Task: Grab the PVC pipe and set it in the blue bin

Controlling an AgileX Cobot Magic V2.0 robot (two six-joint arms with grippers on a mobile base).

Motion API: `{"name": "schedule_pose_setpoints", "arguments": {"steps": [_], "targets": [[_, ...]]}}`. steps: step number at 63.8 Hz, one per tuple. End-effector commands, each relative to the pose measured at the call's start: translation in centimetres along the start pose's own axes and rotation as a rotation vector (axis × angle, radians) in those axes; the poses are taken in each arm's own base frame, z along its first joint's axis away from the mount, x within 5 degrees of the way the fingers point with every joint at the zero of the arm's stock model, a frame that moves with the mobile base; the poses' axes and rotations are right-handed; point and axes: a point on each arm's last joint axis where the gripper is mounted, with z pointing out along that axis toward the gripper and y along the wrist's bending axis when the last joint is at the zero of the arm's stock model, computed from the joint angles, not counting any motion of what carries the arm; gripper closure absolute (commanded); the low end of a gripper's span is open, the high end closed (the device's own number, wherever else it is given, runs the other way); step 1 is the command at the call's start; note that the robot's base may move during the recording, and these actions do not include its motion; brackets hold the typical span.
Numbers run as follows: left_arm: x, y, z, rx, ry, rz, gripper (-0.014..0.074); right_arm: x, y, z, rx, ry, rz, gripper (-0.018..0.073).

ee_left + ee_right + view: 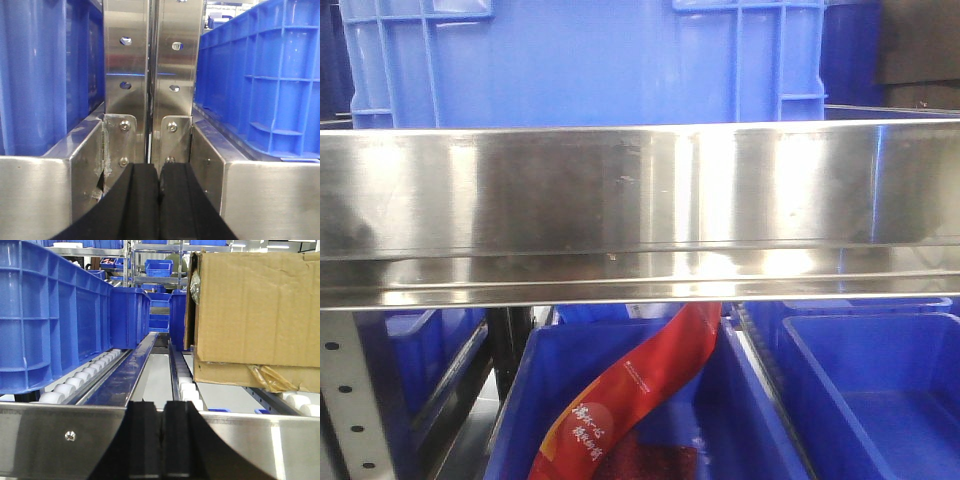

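Both grippers, left (pixel 160 200) and right (pixel 162 440), sit closed and empty at the steel rail (pixel 640 190), apparently parked; no pipe in sight.

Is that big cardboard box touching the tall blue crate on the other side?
Apart. The right wrist view shows the cardboard box on the right and the blue crate on the left, with a steel rail and open lane between them.

Front cam close on steel shelf rail (pixel 640 190); wrist cams low behind rail, facing along shelves.
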Motion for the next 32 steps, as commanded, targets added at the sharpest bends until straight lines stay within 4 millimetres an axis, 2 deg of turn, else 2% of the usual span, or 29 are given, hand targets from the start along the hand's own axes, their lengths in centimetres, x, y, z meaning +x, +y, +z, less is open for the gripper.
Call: {"name": "schedule_pose_setpoints", "arguments": {"steps": [1,32], "targets": [[-0.12,0.01,-0.06,-0.002,-0.012,-0.005,0.0707,-0.10,-0.03,-0.03,0.005,-0.017,-0.008,0.0727],[-0.12,0.01,-0.06,-0.002,-0.012,-0.005,0.0707,-0.10,-0.03,-0.03,0.005,-0.017,-0.008,0.0727]]}}
